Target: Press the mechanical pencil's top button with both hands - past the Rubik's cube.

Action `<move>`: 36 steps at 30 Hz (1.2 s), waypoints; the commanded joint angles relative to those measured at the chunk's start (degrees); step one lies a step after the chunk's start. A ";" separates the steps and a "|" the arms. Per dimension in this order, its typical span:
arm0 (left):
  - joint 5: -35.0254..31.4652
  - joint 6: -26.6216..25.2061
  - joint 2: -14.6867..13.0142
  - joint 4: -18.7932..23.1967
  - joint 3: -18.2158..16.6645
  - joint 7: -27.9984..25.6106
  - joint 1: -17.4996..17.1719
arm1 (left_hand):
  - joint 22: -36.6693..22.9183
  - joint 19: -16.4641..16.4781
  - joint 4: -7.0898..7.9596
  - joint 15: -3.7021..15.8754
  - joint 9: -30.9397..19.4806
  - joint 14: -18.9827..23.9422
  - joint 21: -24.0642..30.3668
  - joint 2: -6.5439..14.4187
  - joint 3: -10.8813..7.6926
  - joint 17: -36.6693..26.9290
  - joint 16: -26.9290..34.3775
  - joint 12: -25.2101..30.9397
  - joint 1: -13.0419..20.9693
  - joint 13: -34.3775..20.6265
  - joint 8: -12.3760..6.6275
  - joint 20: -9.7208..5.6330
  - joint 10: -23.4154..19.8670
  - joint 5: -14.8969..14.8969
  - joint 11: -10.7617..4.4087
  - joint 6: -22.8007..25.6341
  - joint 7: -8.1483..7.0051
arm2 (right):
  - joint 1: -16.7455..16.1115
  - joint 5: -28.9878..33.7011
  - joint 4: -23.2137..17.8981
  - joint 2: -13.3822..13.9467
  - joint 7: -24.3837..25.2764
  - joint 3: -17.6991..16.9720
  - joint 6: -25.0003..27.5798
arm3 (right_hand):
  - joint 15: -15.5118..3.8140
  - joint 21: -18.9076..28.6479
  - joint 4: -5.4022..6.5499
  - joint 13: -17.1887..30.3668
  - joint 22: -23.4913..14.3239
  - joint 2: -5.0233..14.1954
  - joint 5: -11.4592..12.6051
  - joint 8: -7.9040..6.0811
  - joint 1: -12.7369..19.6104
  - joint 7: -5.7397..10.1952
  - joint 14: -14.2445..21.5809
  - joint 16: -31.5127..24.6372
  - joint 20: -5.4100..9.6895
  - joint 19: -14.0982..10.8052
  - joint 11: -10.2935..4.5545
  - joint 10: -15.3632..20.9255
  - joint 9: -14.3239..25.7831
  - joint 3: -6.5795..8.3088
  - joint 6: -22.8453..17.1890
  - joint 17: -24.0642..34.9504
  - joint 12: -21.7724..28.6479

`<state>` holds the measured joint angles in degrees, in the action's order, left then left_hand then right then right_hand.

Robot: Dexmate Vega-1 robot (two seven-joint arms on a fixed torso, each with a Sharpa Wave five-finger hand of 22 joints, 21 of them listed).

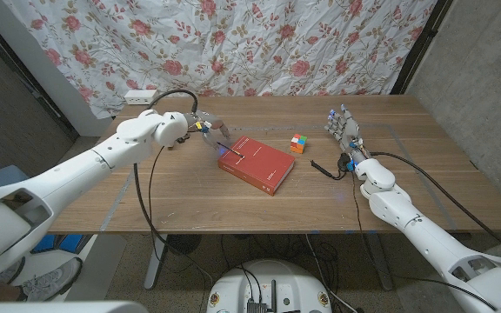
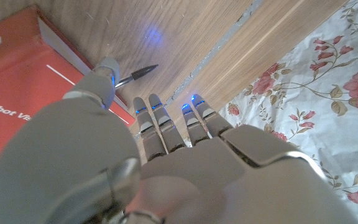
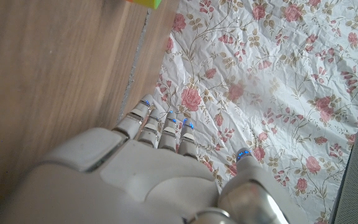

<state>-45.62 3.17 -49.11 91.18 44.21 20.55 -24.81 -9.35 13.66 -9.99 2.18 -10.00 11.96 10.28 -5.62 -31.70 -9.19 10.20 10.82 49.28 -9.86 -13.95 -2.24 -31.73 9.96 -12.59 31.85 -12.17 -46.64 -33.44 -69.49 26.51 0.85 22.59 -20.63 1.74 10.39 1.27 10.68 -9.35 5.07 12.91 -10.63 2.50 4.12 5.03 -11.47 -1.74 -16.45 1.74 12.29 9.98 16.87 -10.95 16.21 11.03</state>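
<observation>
So, from the head view, my left hand [image 1: 200, 128] sits at the far left part of the wooden table [image 1: 172, 191], just beyond the corner of the red book [image 1: 257, 164]. A thin dark rod, the mechanical pencil [image 1: 230, 150], slants from my fingers down over the book's left edge. I seem to be pinching its upper end, though at this size I can't make out the grip itself. My right hand [image 1: 343, 129] stands well off to the other side, upright, fingers spread and holding nothing. The Rubik's cube [image 1: 298, 143] lies between my two hands, just beside the book's far corner and nearer my right hand than my left.

Looking along the back of my left hand [image 2: 160, 162], the pencil's [image 2: 137, 74] pointed tip pokes out past my thumb, over bare wood, right beside the book's [image 2: 23, 81] edge. My long fingers are straight and close together; the thumb bends toward the pencil's shaft.

Along the back of my right hand [image 3: 148, 168], the fingers reach out over the table edge toward the flowered cloth [image 3: 278, 81], and a corner of the cube [image 3: 143, 2] shows ahead of my fingertips.

I judge the pencil light, stiff, smooth and prone to roll or twist in a loose pinch, with a fragile tip. It wants a firm hold around the mid-barrel with my left hand, leaving the button end free. My right hand must then cross beyond the cube to push it.
</observation>
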 commanded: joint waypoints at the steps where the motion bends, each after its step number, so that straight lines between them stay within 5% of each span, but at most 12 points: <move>1: -0.93 -0.63 1.86 -1.76 1.57 -1.33 -0.81 | -0.16 0.81 0.02 9.26 -0.27 0.78 0.57 0.44 0.38 -0.28 0.37 0.02 1.02 -0.19 0.41 -4.57 -0.87 0.21 -0.12 0.54 0.03 | -0.17 -0.30 0.24 0.11 -0.59 -0.07 -0.36 | 0.19 0.25 0.11 0.18 -0.19 0.08 0.26 -0.21 0.04 -0.14 0.42 -0.22 -0.06 -0.12 -0.11 0.41 0.10 0.33 -0.52 -0.09 0.22; 15: -0.76 0.80 3.04 -4.37 2.62 -4.50 -0.07 | -0.18 2.50 0.06 9.34 -0.26 3.38 0.66 2.73 1.87 -0.29 0.41 0.24 4.20 -0.13 0.53 -4.88 -4.91 0.53 -0.12 4.57 0.56 | -1.21 0.00 -1.14 0.60 0.63 -0.27 0.03 | 0.11 0.28 0.13 0.18 -0.19 0.10 0.26 -0.27 -0.01 0.02 0.48 -0.27 -0.14 -0.17 -0.14 0.75 0.11 0.44 -0.85 -0.34 0.31; 36: -0.92 -0.79 2.16 -2.42 2.06 -5.18 -0.75 | -0.19 4.90 0.15 9.69 -0.31 7.71 0.74 4.08 4.91 -0.37 0.49 0.48 6.70 -0.10 0.33 -5.63 -11.86 0.46 -0.13 12.18 1.40 | -0.16 0.44 0.46 -0.06 0.61 0.07 -0.26 | -0.02 0.33 0.22 0.19 -0.19 0.15 0.28 -0.45 -0.10 0.26 0.67 -0.38 -0.14 -0.37 -0.19 1.22 0.12 0.59 -1.67 -0.63 0.40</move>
<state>-46.52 3.18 -46.45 87.83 46.68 15.61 -25.04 -9.35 17.88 -9.84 2.42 -10.00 18.92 10.66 -1.72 -27.09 -9.48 10.20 11.04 55.14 -9.87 -13.52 -2.18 -42.59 10.18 -12.56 43.04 -10.83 -47.42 -33.38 -69.80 26.82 1.46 22.28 -20.87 1.74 10.39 1.51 10.81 -9.47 5.07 12.91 -10.62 2.50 4.31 5.03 -11.47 -1.74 -16.45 1.53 12.90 9.98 17.10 -12.18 15.41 11.03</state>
